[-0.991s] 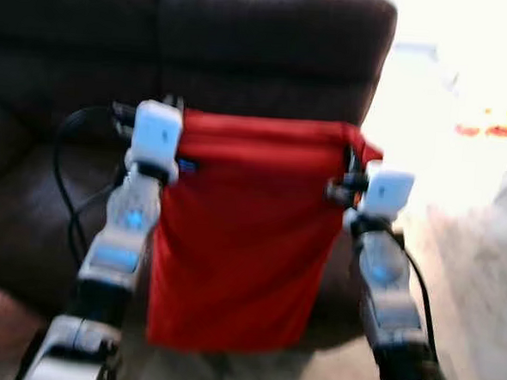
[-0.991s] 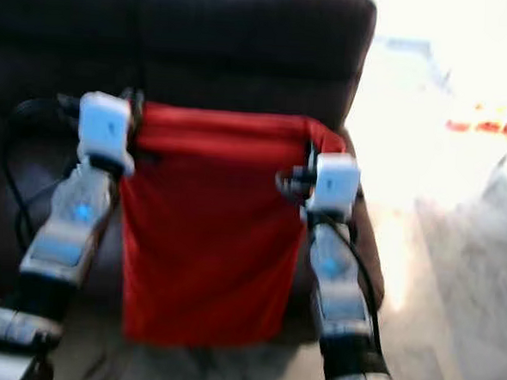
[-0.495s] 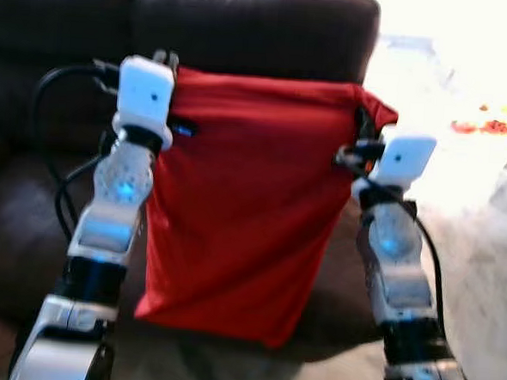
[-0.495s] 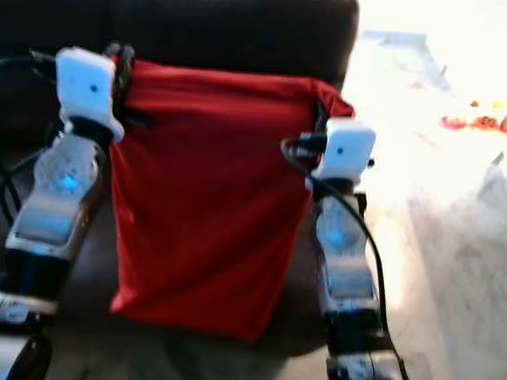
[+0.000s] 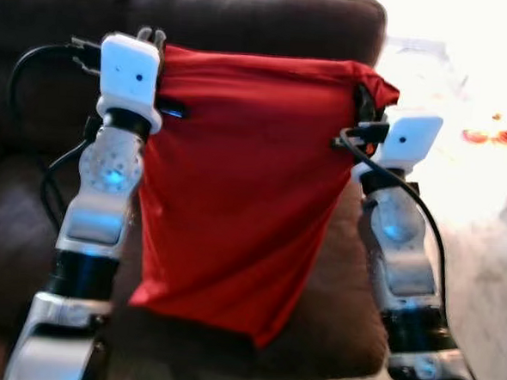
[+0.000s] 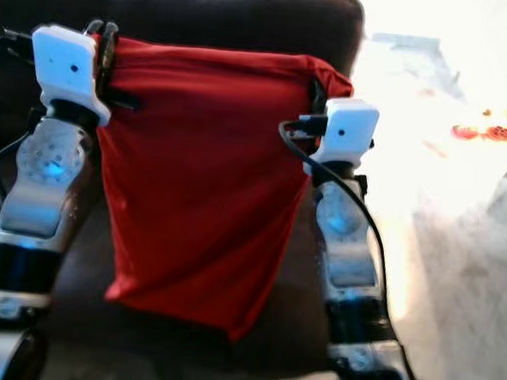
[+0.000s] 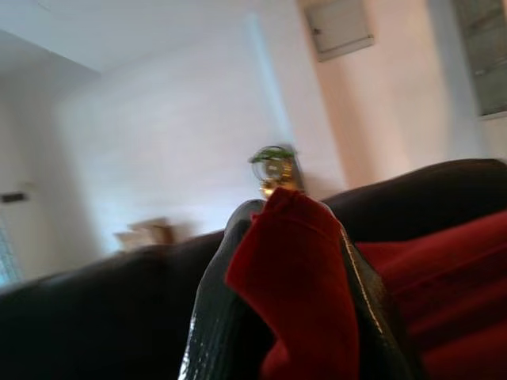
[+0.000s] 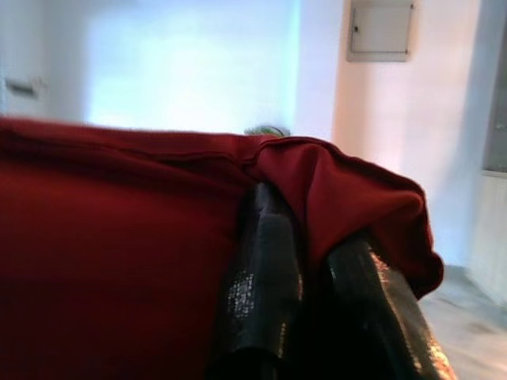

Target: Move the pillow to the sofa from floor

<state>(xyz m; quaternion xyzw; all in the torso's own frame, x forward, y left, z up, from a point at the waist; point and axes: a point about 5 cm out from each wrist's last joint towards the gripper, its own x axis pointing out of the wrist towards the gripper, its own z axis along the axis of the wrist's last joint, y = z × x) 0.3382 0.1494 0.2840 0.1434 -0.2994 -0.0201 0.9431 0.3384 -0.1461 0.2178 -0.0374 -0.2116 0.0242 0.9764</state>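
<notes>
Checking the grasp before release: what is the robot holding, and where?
The red fabric pillow, hanging by its top corners: left gripper on one, right gripper on the other.

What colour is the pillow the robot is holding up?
Red. The pillow shows best in the left eye view, hanging in front of the dark brown sofa.

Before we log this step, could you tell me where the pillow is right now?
The pillow hangs in front of the sofa, pinched at its top corners by the left pincer and right pincer.
</notes>
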